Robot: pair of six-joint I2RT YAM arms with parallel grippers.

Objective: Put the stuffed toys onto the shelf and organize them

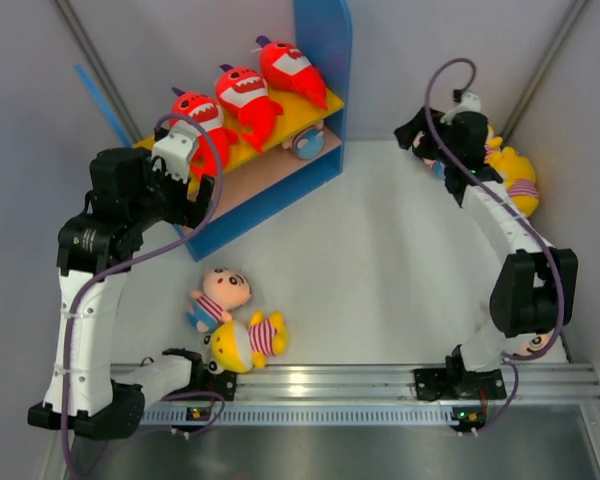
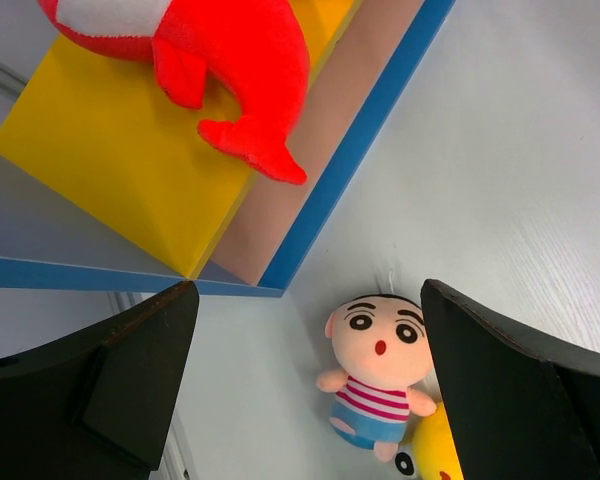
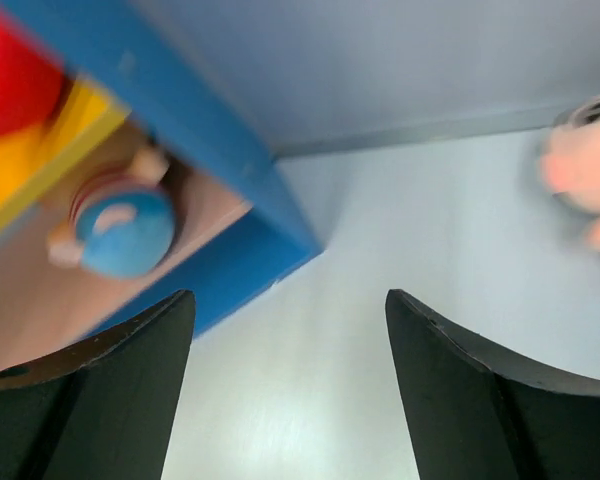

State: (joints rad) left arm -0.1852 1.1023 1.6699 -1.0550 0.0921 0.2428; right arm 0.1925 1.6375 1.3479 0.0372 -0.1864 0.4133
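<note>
Right claw [image 3: 288, 300] agape, blurred doll [image 3: 120, 225] seemingly inside shelf [image 3: 220, 140]

The white counter [image 1: 400, 260] carries the shelf [image 1: 322, 50] in the upper left. Three red sharks [image 1: 242, 95] lie on its yellow top board [image 2: 100, 160]; one striped doll [image 1: 308, 143] on the lower board [image 1: 260, 178]. At lower left a pink-faced doll [image 1: 220, 297] touches a yellow doll [image 1: 245, 340]; a second yellow doll [image 1: 515, 180] lies at upper right

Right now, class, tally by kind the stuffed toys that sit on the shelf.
Red sharks: 3
Striped-shirt dolls: 1
Total: 4
</note>
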